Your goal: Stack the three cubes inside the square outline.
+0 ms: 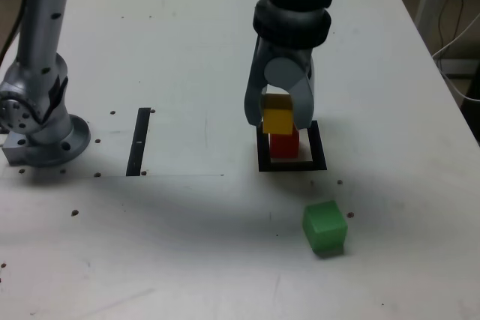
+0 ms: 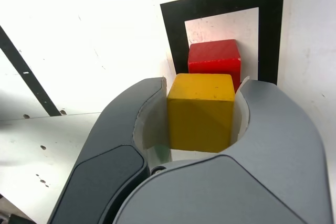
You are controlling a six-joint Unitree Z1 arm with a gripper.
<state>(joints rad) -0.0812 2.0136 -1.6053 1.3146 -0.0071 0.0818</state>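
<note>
The red cube (image 1: pixel 283 145) (image 2: pixel 214 59) stands inside the square outline (image 1: pixel 292 162) (image 2: pixel 226 2), on its white centre. My gripper (image 1: pixel 277 119) (image 2: pixel 200 109) is shut on the yellow cube (image 1: pixel 277 120) (image 2: pixel 200 109), which hangs just over the red one; whether the two touch I cannot tell. The green cube (image 1: pixel 325 227) lies on the table nearer the camera, toward the exterior view's right, apart from the outline. It is out of the wrist view.
A thin black strip (image 1: pixel 139 141) (image 2: pixel 26 74) lies on the white table (image 1: pixel 187 73) toward the exterior view's left. The arm's grey base (image 1: pixel 41 121) stands at the far left. Small dark screw holes dot the tabletop.
</note>
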